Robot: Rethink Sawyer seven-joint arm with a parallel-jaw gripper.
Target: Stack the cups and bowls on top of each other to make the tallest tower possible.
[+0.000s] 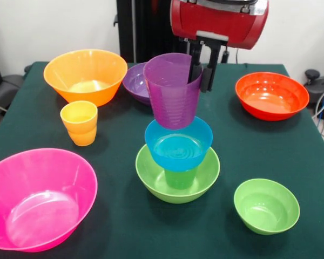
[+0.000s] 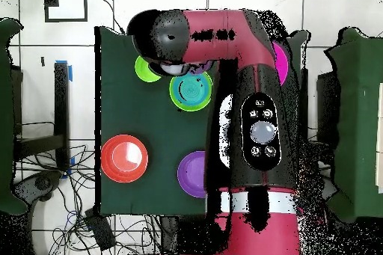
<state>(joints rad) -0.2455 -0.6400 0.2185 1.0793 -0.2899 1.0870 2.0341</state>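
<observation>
On the dark green bench, a glossy lime-green plastic bowl holds a green tapered cup, which carries a small blue plastic bowl. Above that, the robot's black hand is clamped on the rim of a purple tapered plastic cup, tilted; whether its base touches the blue bowl is unclear. A small green bowl sits apart at the front. A yellow-orange cup stands near the large orange bowl.
</observation>
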